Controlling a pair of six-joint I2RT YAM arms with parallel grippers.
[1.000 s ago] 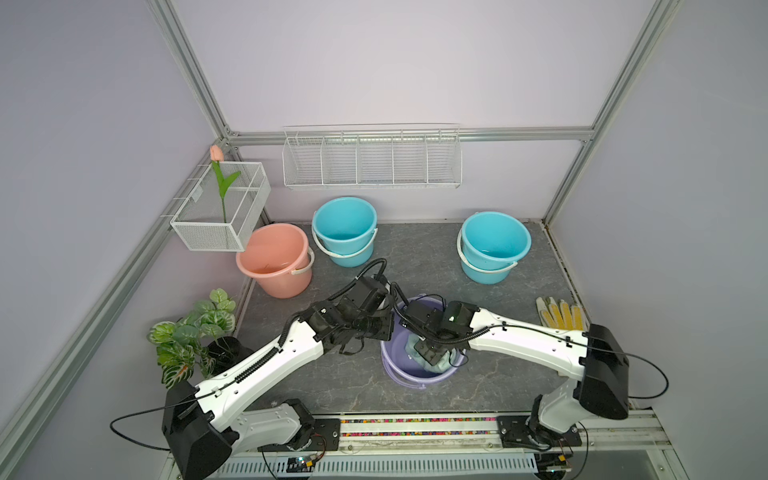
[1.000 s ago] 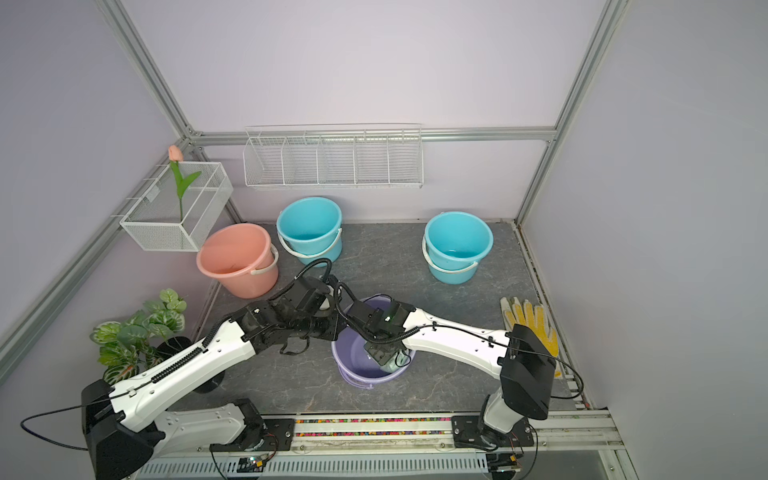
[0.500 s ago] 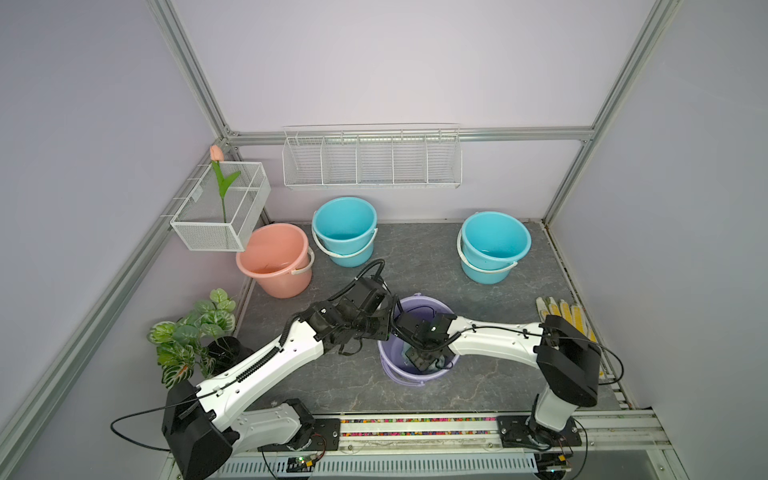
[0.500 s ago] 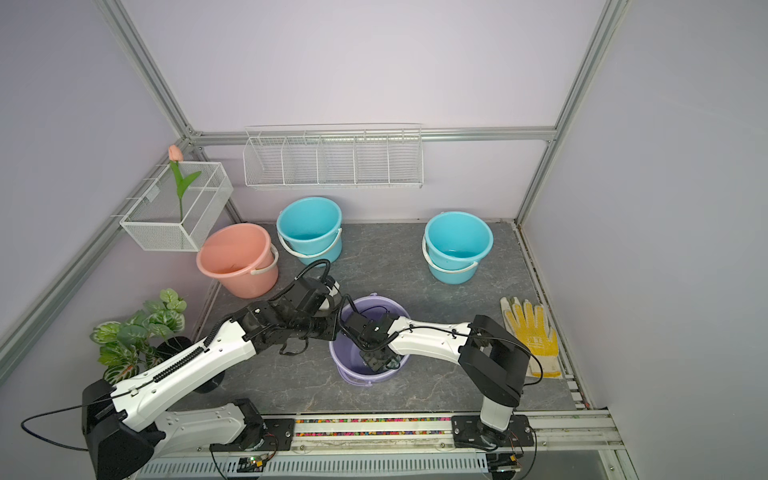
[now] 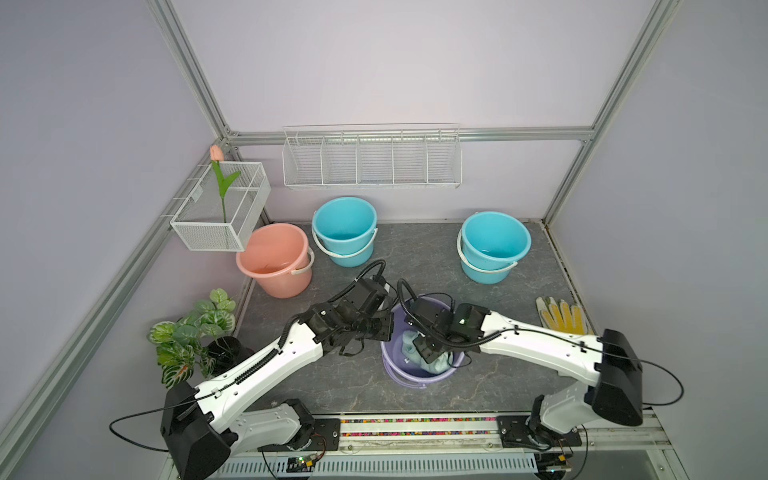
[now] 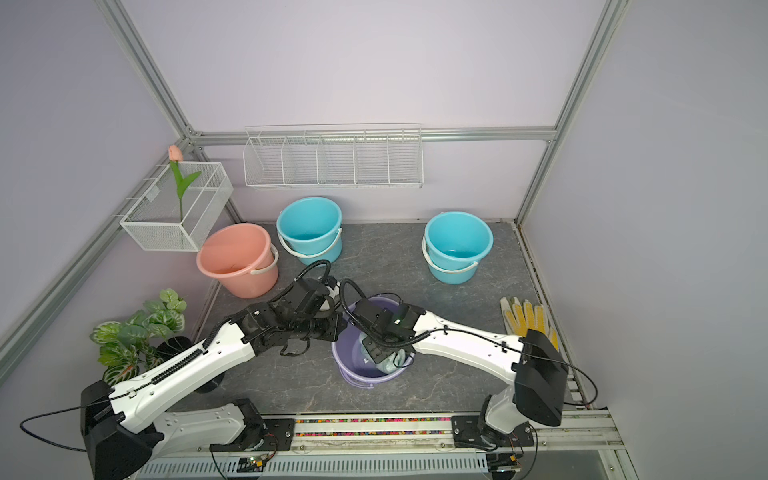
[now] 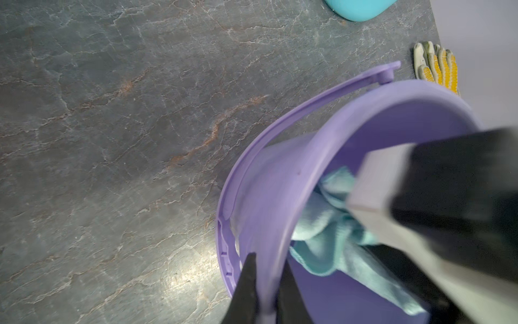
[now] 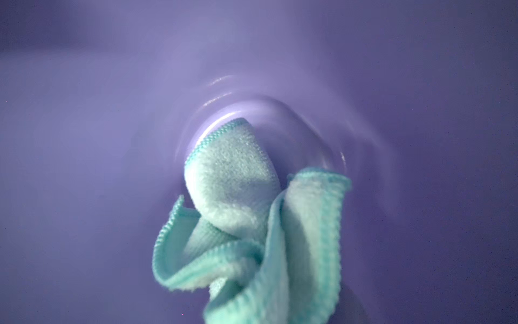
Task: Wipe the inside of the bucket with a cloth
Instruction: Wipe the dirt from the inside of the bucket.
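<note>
Slate-look tabletop (image 5: 415, 257), lilac walls (image 5: 374, 62), L tool (image 7: 267, 269) pinching bucket (image 7: 280, 196) rim, R tool (image 5: 430, 353) gripping cloth (image 8: 232, 179).

The grey desk (image 5: 415, 249) carries a purple bucket (image 5: 413, 375) in front, a pink bucket (image 5: 278, 282) and two blue buckets (image 5: 345, 257) (image 5: 492, 268) behind. A glove (image 5: 561, 318) lies by its right edge; the plant (image 5: 195, 332) stands on it at the left.

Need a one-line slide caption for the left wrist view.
Left gripper pinches the purple plastic bucket by its wall; the pale mint-green terry cloth sits bunched inside, by the right arm.
</note>
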